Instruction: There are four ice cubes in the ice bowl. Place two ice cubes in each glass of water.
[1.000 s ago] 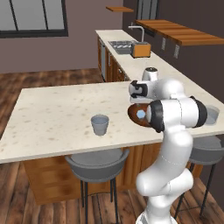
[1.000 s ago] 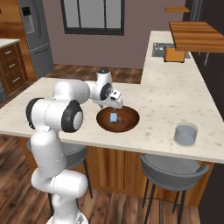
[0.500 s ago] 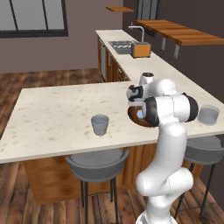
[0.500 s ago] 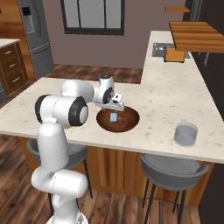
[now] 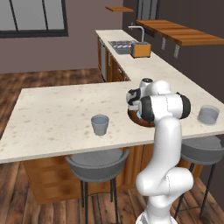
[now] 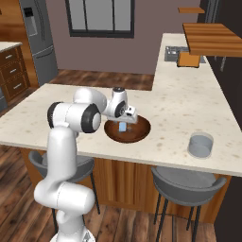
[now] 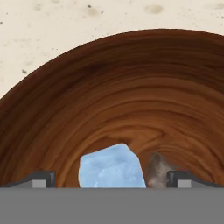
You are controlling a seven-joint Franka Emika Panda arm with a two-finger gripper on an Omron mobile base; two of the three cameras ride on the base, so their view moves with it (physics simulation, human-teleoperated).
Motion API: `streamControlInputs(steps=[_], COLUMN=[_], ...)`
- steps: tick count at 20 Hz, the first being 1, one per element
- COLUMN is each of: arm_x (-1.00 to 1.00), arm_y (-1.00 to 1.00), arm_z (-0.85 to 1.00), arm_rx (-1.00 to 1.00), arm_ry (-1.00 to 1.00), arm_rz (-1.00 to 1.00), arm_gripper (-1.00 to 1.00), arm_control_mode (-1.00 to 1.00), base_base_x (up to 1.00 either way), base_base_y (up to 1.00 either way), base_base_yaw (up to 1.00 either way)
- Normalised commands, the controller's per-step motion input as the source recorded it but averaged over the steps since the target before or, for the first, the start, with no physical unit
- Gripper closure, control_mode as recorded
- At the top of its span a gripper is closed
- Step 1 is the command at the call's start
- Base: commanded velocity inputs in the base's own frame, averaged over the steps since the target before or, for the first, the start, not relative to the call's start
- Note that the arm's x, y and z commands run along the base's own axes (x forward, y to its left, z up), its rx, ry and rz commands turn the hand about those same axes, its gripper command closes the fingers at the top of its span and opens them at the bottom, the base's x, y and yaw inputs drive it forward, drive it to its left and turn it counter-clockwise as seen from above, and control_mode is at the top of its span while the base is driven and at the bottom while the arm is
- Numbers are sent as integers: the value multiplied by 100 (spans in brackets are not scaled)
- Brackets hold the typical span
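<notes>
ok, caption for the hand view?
Open gripper low inside the wooden bowl, an ice cube between its fingertips.

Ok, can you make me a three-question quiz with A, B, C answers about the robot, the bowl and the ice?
1. Where is the gripper?
A. Over the ice bowl
B. Over a glass
C. Beside the sink

2. How many glasses of water stand on the counter?
A. One
B. Two
C. Four

3. How are the gripper's jaws?
A. Shut on a cube
B. Shut on nothing
C. Open

Answers:
1. A: the hand view looks straight into the wooden bowl.
2. B: one glass stands to the robot's left, the other to its right.
3. C: the fingers stand wide apart on either side of an ice cube.
</notes>
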Motion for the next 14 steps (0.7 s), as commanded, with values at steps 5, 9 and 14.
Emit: streamControlInputs(steps=[5, 9, 14], arm_x=[0, 0, 0], arm_y=[-6, 3, 6], arm_z=[-25, -37, -9], arm_rx=[0, 0, 0], arm_ry=[0, 3, 3], arm_rz=[6, 3, 1], arm_gripper=[-100, 100, 100], arm_control_mode=[-100, -100, -100], base_base_x=[0, 0, 0], base_base_y=[0, 0, 0], base_base_yaw=[0, 0, 0])
